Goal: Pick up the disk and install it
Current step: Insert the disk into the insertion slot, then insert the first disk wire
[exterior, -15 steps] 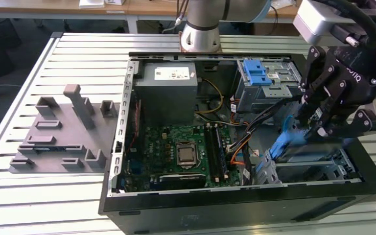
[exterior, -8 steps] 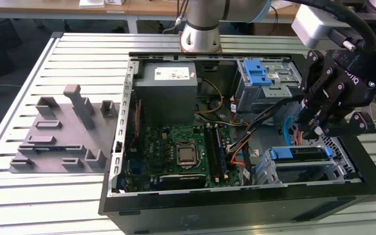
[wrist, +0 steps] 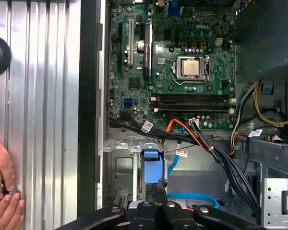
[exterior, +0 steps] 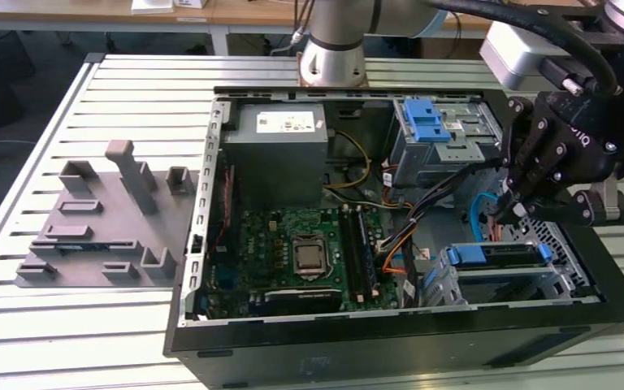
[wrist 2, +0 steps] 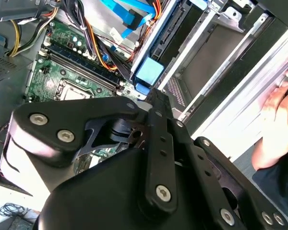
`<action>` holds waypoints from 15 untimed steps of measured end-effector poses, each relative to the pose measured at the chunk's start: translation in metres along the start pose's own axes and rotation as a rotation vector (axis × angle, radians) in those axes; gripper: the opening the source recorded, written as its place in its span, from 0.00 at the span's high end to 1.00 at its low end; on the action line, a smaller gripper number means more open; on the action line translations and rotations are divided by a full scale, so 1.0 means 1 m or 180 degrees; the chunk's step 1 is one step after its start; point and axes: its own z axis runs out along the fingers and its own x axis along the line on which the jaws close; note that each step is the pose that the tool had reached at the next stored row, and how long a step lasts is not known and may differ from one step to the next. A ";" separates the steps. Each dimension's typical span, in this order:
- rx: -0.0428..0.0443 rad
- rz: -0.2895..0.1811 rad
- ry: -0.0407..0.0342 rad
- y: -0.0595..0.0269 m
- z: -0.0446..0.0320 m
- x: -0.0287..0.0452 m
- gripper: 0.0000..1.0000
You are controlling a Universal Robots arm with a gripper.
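The disk (exterior: pixel 493 254) stands upright inside the drive bay at the front corner of the open computer case (exterior: pixel 399 329), on the exterior view's right, with its blue rails showing along its edge. Its blue end tab appears in the first wrist view (wrist: pixel 152 165) and the second wrist view (wrist 2: pixel 149 72). My black gripper (exterior: pixel 504 213) hangs just above the bay with its fingers together and nothing between them. In both wrist views the gripper's tips (wrist: pixel 159 184) (wrist 2: pixel 156 93) sit right at the blue tab; I cannot tell whether they touch it.
A grey metal cage with a blue latch (exterior: pixel 434 126) and a grey power supply box (exterior: pixel 274 134) stand at the back of the case. Cables (wrist: pixel 201 139) cross above the motherboard (exterior: pixel 301 252). A grey fixture (exterior: pixel 106 219) sits on the table. A person's hands (wrist: pixel 2 191) rest outside the case.
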 end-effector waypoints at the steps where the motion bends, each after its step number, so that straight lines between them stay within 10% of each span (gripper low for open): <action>1: 0.0000 -0.0001 0.0000 0.0000 0.0008 0.0000 0.89; 15: 0.0000 -0.0001 0.0001 -0.0003 0.0125 0.0000 0.89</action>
